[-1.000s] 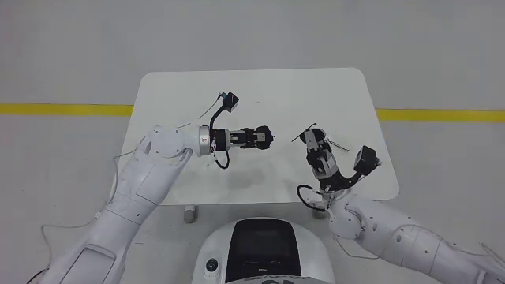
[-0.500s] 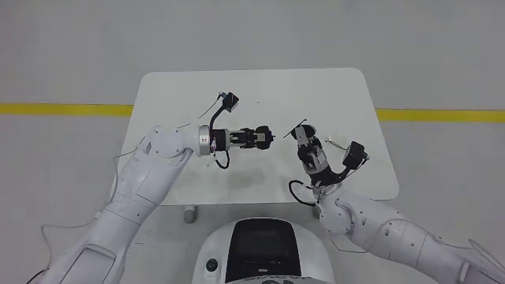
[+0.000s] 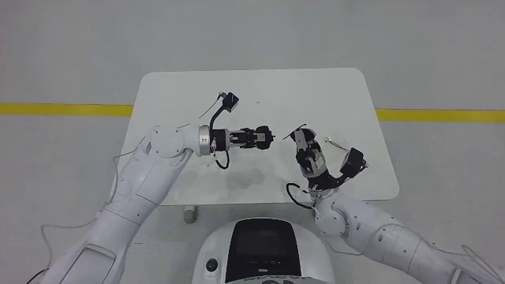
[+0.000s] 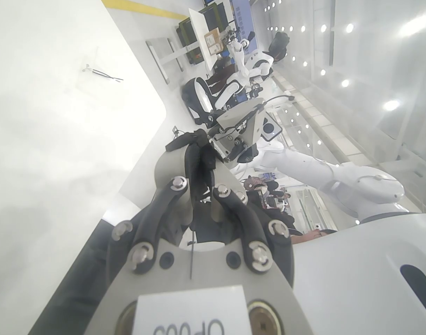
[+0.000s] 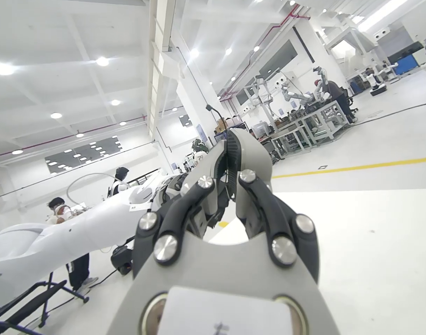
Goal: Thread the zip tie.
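Above the middle of the white table (image 3: pixel 237 95), my left gripper (image 3: pixel 268 136) is shut on a thin black zip tie (image 4: pixel 191 259). The tie runs back between the fingers, and a black end (image 4: pixel 179 143) sticks out at the tips (image 4: pixel 199 148). My right gripper (image 3: pixel 304 138) is a short gap to the right of the left one and points toward the table's far edge. It is shut on a black zip tie strip (image 3: pixel 295 131) whose thin end (image 5: pixel 215 113) curves out past the fingertips (image 5: pixel 230 141). I cannot tell whether both hold the same tie.
A spare zip tie (image 3: pixel 335 142) lies flat on the table to the right of the grippers, also seen from the left wrist (image 4: pixel 103 74). The table's near edge runs well below both grippers' fingers in the top view. Its far half is bare.
My right gripper has moved left with its zip tie, closing toward the left gripper. The left arm has stayed still.
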Robot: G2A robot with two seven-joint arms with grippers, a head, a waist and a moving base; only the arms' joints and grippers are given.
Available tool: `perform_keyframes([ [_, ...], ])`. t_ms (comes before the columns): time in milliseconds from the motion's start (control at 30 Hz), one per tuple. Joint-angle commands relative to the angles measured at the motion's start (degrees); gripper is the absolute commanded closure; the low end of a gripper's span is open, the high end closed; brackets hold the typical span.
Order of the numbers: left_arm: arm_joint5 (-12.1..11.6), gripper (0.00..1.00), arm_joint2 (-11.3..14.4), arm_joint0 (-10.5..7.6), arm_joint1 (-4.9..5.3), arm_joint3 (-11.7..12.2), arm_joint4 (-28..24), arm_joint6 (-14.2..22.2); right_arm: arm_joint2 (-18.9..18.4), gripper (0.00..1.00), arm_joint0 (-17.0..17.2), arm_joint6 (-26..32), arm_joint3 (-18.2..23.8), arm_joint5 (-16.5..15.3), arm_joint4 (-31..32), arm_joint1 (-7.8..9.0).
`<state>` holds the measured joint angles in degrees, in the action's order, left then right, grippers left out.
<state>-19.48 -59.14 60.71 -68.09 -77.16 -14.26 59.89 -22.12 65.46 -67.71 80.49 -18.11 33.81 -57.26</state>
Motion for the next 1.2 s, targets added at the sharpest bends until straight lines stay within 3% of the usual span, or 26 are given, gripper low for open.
perform_keyframes([
  [0,0.0,1.0,0.0,0.0,0.0,0.0,0.0,0.0,-0.55,1.0,0.15,-0.11,-0.93,0.02,0.68,-0.76],
  [400,0.0,1.0,0.0,0.0,0.0,0.0,0.0,0.0,-4.1,1.0,1.55,-2.23,-5.21,-1.37,4.31,-4.85],
  [1167,0.0,1.0,0.0,0.0,0.0,0.0,0.0,0.0,-7.42,1.0,3.47,-6.4,-8.81,-1.37,11.18,-8.26],
])
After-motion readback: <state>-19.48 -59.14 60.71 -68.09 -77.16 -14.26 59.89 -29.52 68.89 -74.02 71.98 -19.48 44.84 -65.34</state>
